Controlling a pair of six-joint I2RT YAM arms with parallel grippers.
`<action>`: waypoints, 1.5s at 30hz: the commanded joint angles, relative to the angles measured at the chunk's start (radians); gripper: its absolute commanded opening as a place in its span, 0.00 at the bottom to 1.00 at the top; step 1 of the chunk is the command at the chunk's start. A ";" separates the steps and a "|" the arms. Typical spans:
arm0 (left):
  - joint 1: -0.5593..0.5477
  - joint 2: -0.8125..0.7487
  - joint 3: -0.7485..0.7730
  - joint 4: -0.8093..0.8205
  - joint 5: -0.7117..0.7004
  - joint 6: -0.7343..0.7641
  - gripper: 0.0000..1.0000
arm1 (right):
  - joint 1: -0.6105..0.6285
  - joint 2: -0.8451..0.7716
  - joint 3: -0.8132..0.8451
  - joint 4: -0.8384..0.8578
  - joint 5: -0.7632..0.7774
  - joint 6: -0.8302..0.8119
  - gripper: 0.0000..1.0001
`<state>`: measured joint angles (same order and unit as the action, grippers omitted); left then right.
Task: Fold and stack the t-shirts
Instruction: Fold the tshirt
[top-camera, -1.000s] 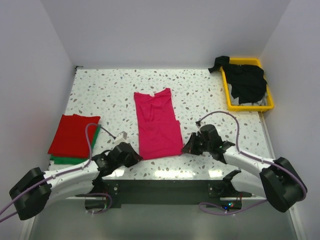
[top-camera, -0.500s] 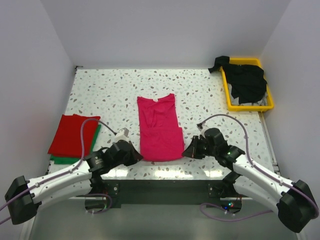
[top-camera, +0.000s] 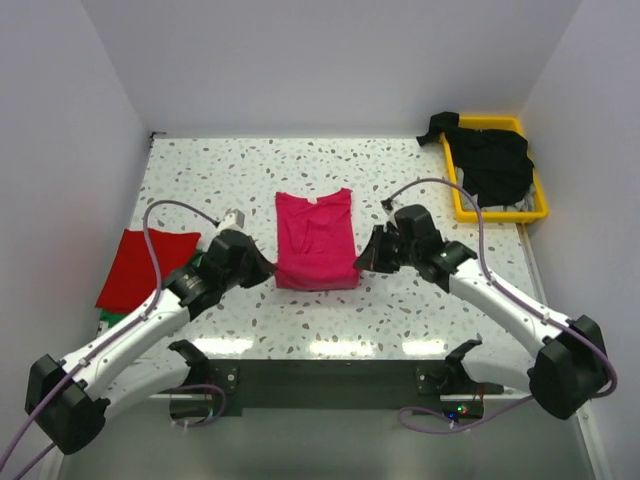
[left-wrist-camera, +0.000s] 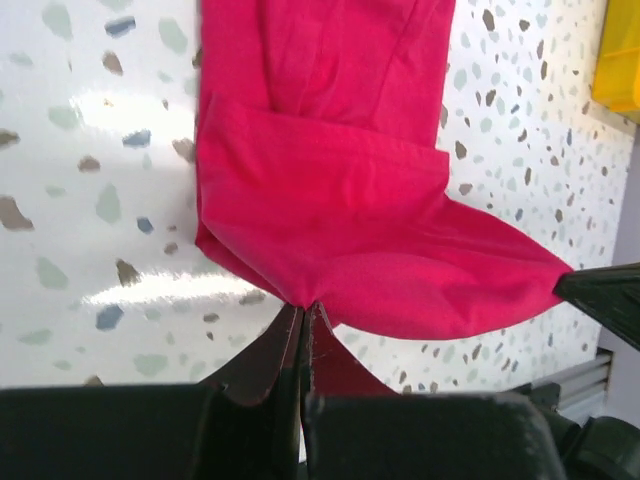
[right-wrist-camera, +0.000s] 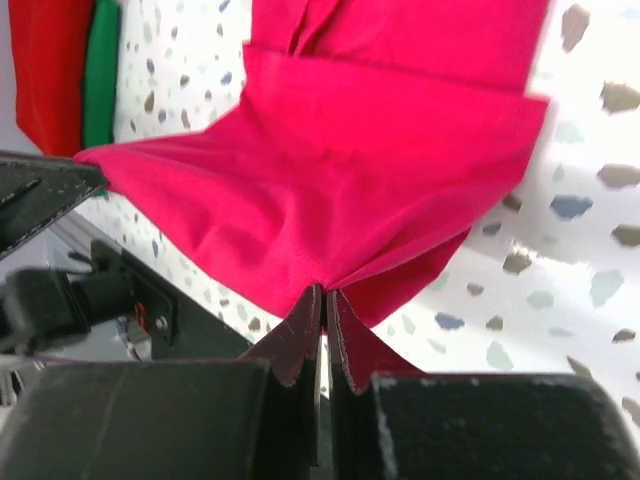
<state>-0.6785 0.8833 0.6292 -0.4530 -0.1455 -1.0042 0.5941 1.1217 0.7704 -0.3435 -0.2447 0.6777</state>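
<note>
1. Both pincers were clamped shut on the magenta-pink t-shirt (top-camera: 316, 238). The left gripper (top-camera: 262, 270) had the hem corner on the left of the frame and the right gripper (top-camera: 366, 255) had the other one. Both wrist cams showed the cloth bunched between closed fingers.
2. What changed: a second earlier the shirt lay long down the middle of the table (top-camera: 200, 180), with its hem near the lower edge. Now both arms had hauled that hem up-frame, and the shirt looked roughly three quarters as long.
3. My read is that the bottom-to-collar fold was only partway done. The hem looked held up off the table between the grippers, not laid down yet.
4. No change elsewhere: the red t-shirt (top-camera: 140, 265) sat on the green t-shirt (right-wrist-camera: 100, 70) at the left of the frame. The black t-shirts (top-camera: 490, 160) were still heaped in the yellow tray (top-camera: 455, 190) at upper right.
</note>
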 joint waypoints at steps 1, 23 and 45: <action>0.082 0.081 0.125 0.054 0.093 0.153 0.00 | -0.071 0.088 0.115 0.015 -0.019 -0.036 0.03; 0.500 0.939 0.769 0.301 0.448 0.279 0.00 | -0.326 0.984 1.004 0.035 -0.261 0.040 0.01; 0.508 1.014 0.767 0.421 0.426 0.253 0.43 | -0.384 1.087 1.118 0.012 -0.099 -0.052 0.45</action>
<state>-0.1211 2.0026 1.4563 -0.0715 0.3370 -0.7341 0.1684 2.3772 1.9415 -0.3157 -0.4358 0.7097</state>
